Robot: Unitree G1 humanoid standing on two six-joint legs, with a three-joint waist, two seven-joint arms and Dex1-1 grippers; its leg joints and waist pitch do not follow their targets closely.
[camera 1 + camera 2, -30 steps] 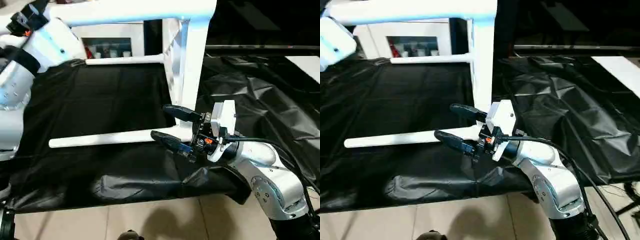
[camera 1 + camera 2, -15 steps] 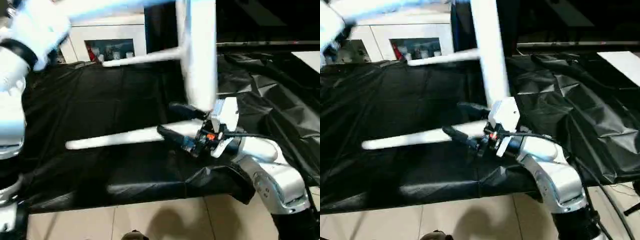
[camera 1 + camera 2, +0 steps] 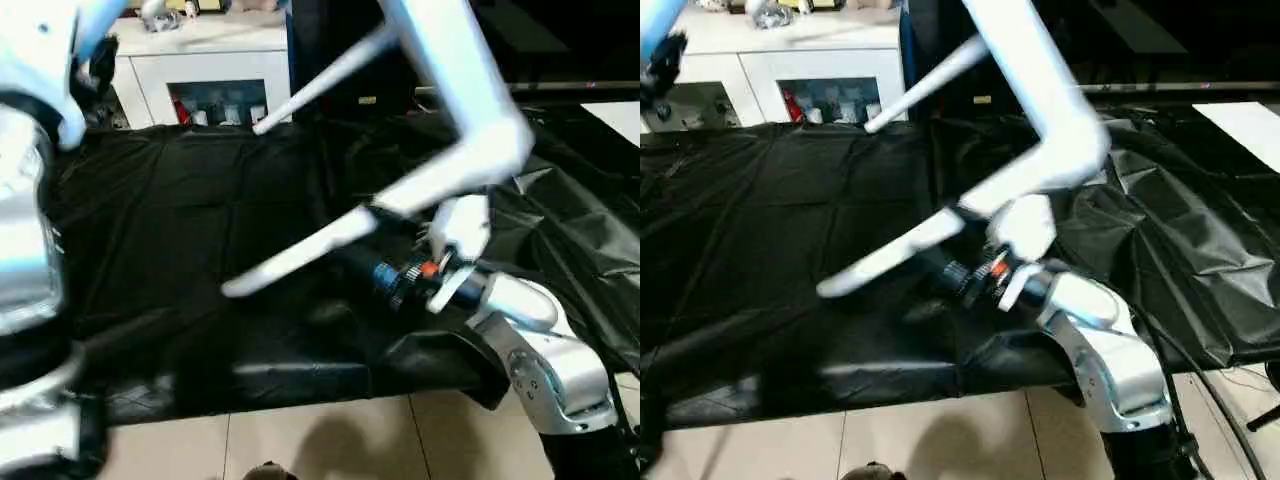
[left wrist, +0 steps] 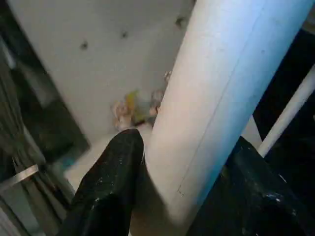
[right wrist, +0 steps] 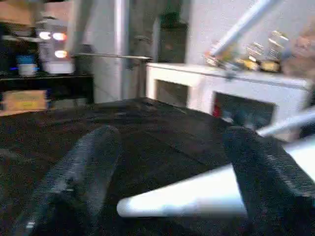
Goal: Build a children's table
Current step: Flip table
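One white leg [image 5: 197, 196] between the spread right pincer [image 5: 172, 162] fingers, seemingly untouched.

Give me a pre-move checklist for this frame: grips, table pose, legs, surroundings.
1. Left tool closed on a leg: ok, a finger on each side.
2. Right tool free of the near leg: ok, open, the leg lies between its fingers.
3. Table level: not ok, lifted and tilted over the black cloth.
4. All four legs fitted: cannot tell.
5. Far leg clear of the cabinet: cannot tell.
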